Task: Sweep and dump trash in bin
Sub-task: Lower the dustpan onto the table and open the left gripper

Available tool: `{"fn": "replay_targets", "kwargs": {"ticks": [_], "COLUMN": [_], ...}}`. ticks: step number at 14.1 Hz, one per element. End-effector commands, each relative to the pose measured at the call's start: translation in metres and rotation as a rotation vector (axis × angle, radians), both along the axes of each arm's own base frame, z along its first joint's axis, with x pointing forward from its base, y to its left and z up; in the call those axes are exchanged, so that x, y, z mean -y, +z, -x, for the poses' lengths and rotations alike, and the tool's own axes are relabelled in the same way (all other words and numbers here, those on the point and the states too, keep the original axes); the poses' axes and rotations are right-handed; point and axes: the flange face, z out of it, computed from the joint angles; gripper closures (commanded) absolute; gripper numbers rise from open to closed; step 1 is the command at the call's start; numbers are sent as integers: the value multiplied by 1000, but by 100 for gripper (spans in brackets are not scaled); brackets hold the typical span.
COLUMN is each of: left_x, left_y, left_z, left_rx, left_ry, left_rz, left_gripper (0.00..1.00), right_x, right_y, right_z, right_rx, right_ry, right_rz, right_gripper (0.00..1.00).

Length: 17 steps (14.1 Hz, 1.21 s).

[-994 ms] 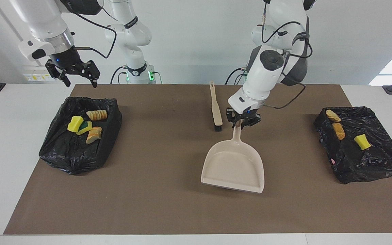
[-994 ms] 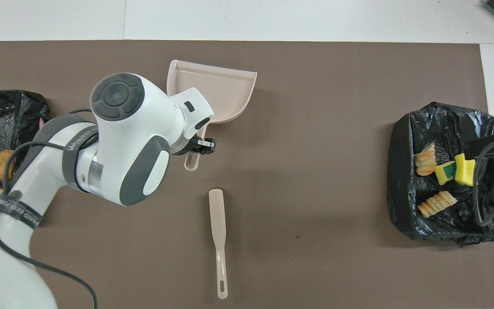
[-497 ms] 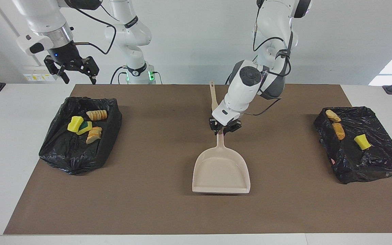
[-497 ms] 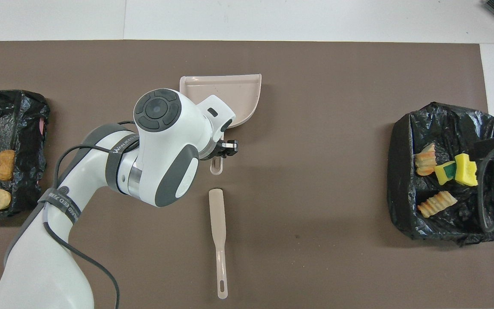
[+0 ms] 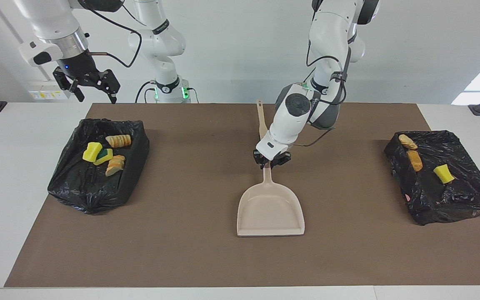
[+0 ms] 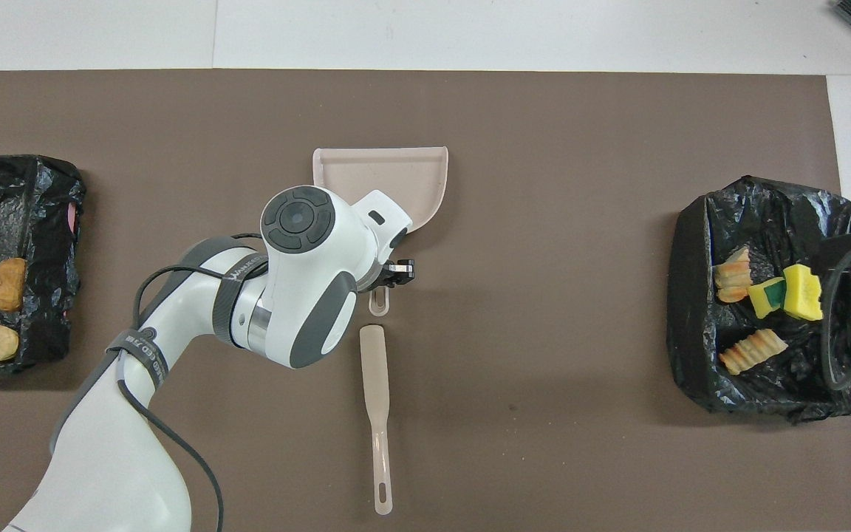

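Trash: yellow sponge chunks (image 5: 93,151), one green-faced, and ridged golden bread pieces (image 5: 118,141) in the black-lined bin (image 5: 94,187) at the right arm's end of the table (image 5: 190,258); more in the other bin (image 5: 452,196).
Left gripper (image 5: 270,160): jaws clenched on the dustpan (image 5: 270,210) handle.
Right gripper (image 5: 86,83): jaws released, over its bin.
Brush (image 6: 377,414): nearer the robots than the dustpan.

My left gripper (image 5: 271,160) clamps the beige dustpan (image 5: 270,210) by its handle, pan flat on the brown mat (image 5: 190,250). My right gripper (image 5: 92,85) hangs with fingers spread above a black-lined bin (image 5: 94,183) holding trash (image 5: 106,153).
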Motion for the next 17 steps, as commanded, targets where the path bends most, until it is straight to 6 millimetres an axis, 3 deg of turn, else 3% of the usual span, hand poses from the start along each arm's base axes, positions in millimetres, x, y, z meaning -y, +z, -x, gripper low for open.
{"fn": "replay_targets", "kwargs": {"ticks": [1, 2, 4, 9, 11, 15, 17], "left_x": [2, 1, -4, -59, -86, -162, -205], "left_y": [-2, -1, 0, 38, 44, 70, 71], "left_z": [2, 0, -2, -24, -33, -45, -48], "left_rx": [11, 15, 6, -4, -13, -55, -94], "left_ry": [17, 28, 30, 100, 141, 157, 121], "left_rz": [10, 13, 6, 5, 2, -11, -15], "left_gripper": [98, 45, 0, 0, 0, 0, 0], "right_x": [-10, -12, -12, -11, -11, -11, -9], "right_y": [4, 4, 4, 4, 4, 4, 4], "right_z": [4, 4, 4, 4, 4, 4, 4], "right_rx": [0, 5, 5, 5, 5, -1, 3], "right_ry": [-12, -7, -9, -10, -10, -10, -13], "right_rz": [-14, -12, -12, -12, -12, -12, -12], "right_gripper": [0, 0, 0, 0, 0, 0, 0]}}
